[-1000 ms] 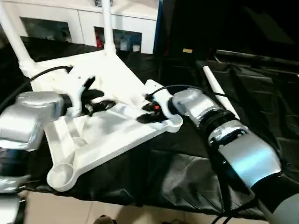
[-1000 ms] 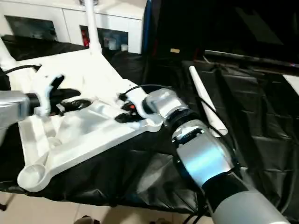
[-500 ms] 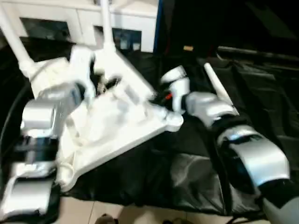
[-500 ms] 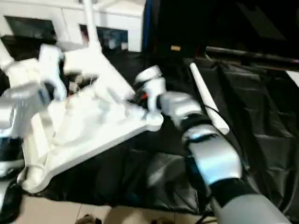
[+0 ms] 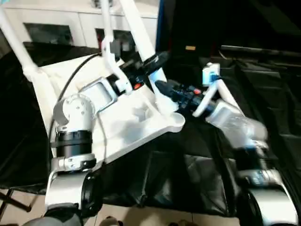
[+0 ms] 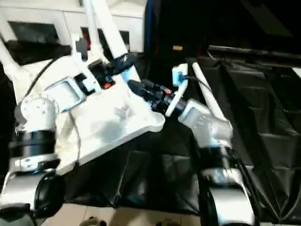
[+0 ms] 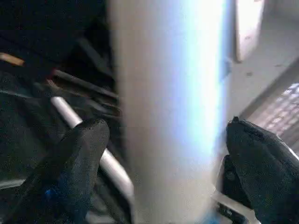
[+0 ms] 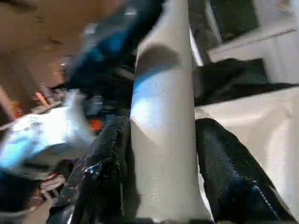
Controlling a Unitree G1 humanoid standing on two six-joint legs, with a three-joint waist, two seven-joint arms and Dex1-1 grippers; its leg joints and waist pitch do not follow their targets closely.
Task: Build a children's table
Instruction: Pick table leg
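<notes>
Because the tabletop (image 5: pixel 117 117) is laid underside up on the black-draped counter (image 5: pixel 197 174), its corner sockets face upward to take legs; in the left eye view a leg (image 5: pixel 146 56) is seen slanting up from the near right corner socket, apparently being seated there; the left pincer (image 5: pixel 153 63) is set about this leg higher up, while the right pincer (image 5: pixel 164 89) is brought to it lower down, probably to steady it near the socket; two further legs already stand at the far corners, and a spare leg (image 5: pixel 225 96) lies on the counter behind the right arm.

In the left wrist view, the left pincer's fingers (image 7: pixel 74 163) are spread wide to either side of the leg (image 7: pixel 173 107), apart from it, so no grip is made.

In the right wrist view, the right pincer's fingers (image 8: pixel 105 172) are pressed against both sides of the leg (image 8: pixel 163 140), pinching it.
</notes>
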